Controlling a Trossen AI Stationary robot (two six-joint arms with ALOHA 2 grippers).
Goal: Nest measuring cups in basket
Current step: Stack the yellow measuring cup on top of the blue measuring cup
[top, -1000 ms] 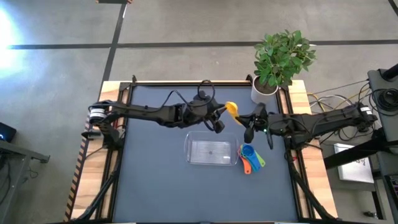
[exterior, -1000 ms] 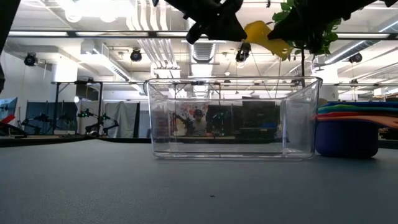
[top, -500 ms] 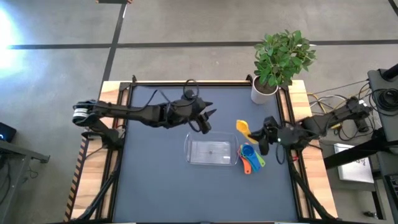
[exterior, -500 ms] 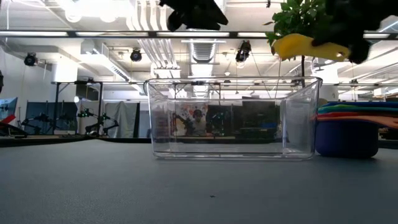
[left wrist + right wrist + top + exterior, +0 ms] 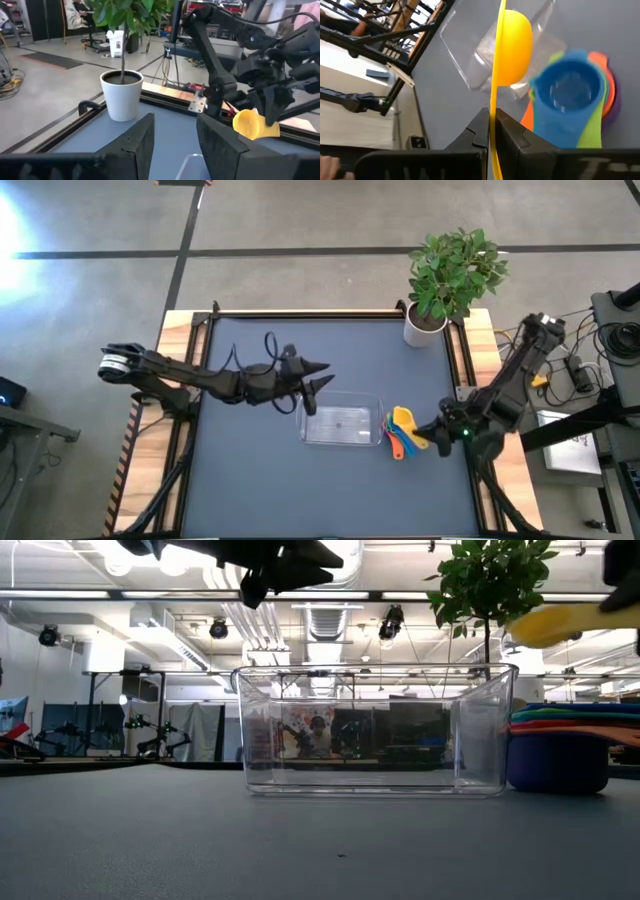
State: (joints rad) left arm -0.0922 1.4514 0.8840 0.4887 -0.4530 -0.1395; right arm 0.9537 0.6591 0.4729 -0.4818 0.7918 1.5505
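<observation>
Your right gripper (image 5: pixel 491 131) pinches the yellow cup (image 5: pixel 512 47) by its thin flat handle, above the stacked cups (image 5: pixel 400 438) just beside the basket (image 5: pixel 341 423). It looks light, stiff and slippery: grip edge-on. The left gripper (image 5: pixel 316 376), fingers spread, hovers near the basket's far corner.
</observation>
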